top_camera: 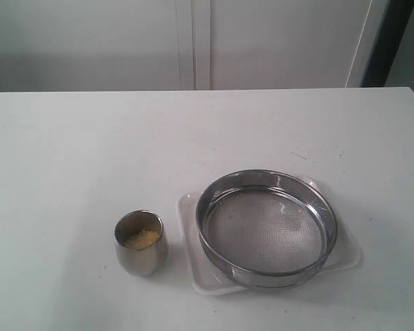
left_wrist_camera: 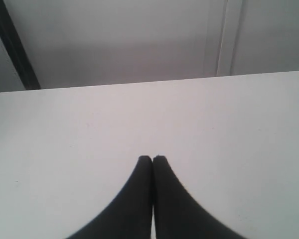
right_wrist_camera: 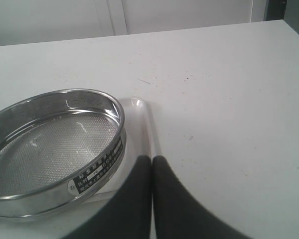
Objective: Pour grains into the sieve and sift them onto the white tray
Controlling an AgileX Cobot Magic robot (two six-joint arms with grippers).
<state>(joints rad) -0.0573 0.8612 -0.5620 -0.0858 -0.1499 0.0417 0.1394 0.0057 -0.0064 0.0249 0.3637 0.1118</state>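
white counter (top_camera: 90, 152) fills the scene, bare and backed by pale cabinet doors. the grains (top_camera: 141, 238), a small heap of fine yellow-orange granules, lie in the bottom of a small rounded steel cup (top_camera: 141, 261) that stands upright on the counter, just beside the left edge of the flat white plastic tray (top_camera: 189, 241). the wide round steel sieve (top_camera: 276, 278) sits on that tray with its mesh empty, so nothing has been poured yet.

the grains are loose and light and would probably scatter at any jolt, so they can only be moved by their cup. its smooth curved steel looks slippery, and a hold across the wall at mid-height, with the cup kept level, seems safest.

the left pincer (left_wrist_camera: 152, 158) has its fingers pressed together and holds nothing; only bare counter lies ahead of it, and the cup is out of its view. the right pincer (right_wrist_camera: 152, 158), likewise pressed together and empty, hangs well above the counter, short of the sieve and the tray. how far either is from the cup cannot be told.
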